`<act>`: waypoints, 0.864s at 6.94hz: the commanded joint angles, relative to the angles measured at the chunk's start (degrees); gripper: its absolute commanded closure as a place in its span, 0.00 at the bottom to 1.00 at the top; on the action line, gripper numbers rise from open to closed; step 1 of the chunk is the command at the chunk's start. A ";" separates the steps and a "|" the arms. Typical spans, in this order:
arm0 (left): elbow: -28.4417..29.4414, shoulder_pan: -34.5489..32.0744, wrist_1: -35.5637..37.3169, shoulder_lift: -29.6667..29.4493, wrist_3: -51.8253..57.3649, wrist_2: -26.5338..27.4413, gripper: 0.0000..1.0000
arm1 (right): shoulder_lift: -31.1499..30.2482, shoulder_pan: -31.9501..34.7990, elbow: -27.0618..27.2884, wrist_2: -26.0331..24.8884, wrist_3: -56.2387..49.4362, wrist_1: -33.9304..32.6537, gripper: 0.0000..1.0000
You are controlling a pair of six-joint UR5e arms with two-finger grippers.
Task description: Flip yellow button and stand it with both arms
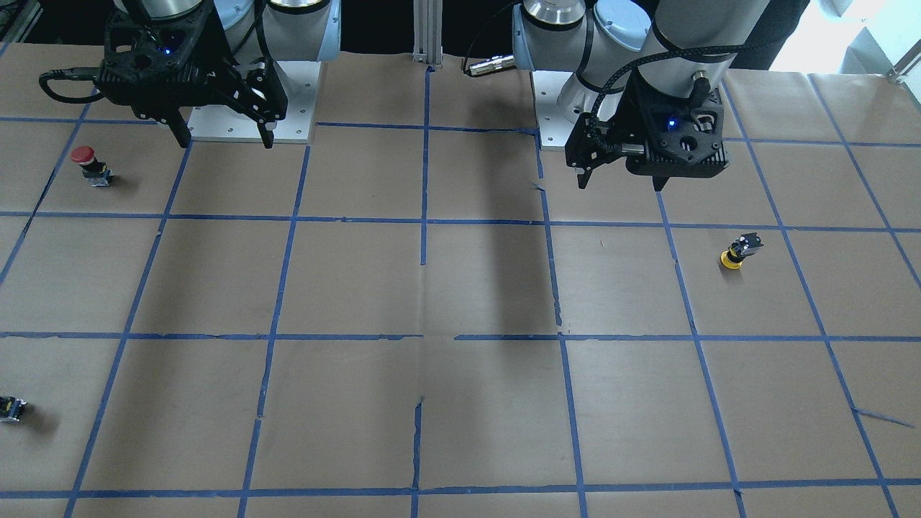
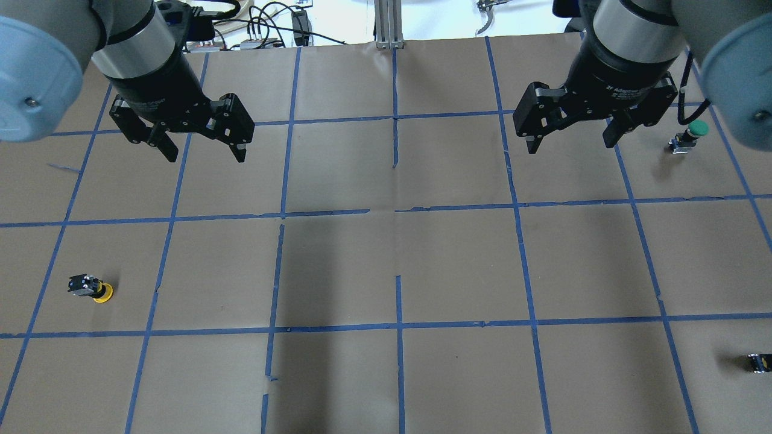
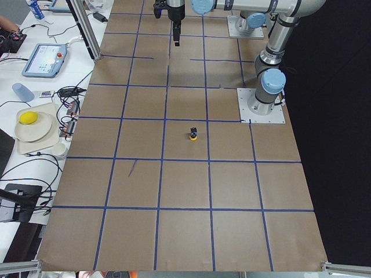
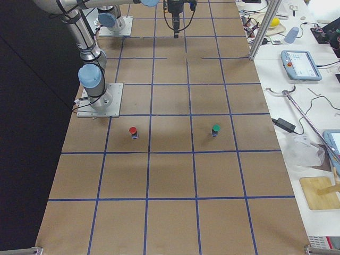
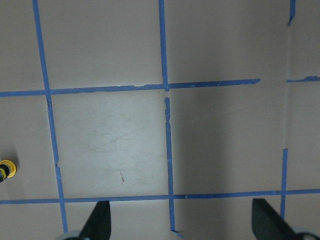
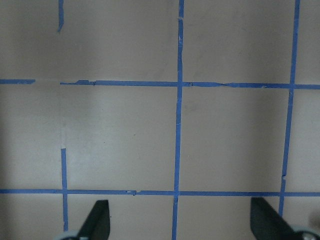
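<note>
Front view: yellow button (image 1: 740,252) was seen right of centre, seemingly cap-down. Left gripper (image 1: 620,185) was spread, empty, up-left of it.
Overhead: right gripper (image 2: 570,147) was spread at upper right, well apart.
Black body was judged best pinched high, cap left free.

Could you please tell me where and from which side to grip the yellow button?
Grip the yellow button by its black body, from above, with the nearer left gripper: it seems to stand on its cap, body upward and exposed.
</note>
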 commanded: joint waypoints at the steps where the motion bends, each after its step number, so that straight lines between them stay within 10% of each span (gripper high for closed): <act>1: -3.49 8.09 0.18 -0.21 7.77 0.03 0.01 | 0.01 0.00 0.00 0.00 -0.07 -0.11 0.01; 6: -20.18 34.73 18.87 -1.08 45.95 -0.58 0.01 | -0.07 0.00 0.00 0.09 0.02 0.06 0.01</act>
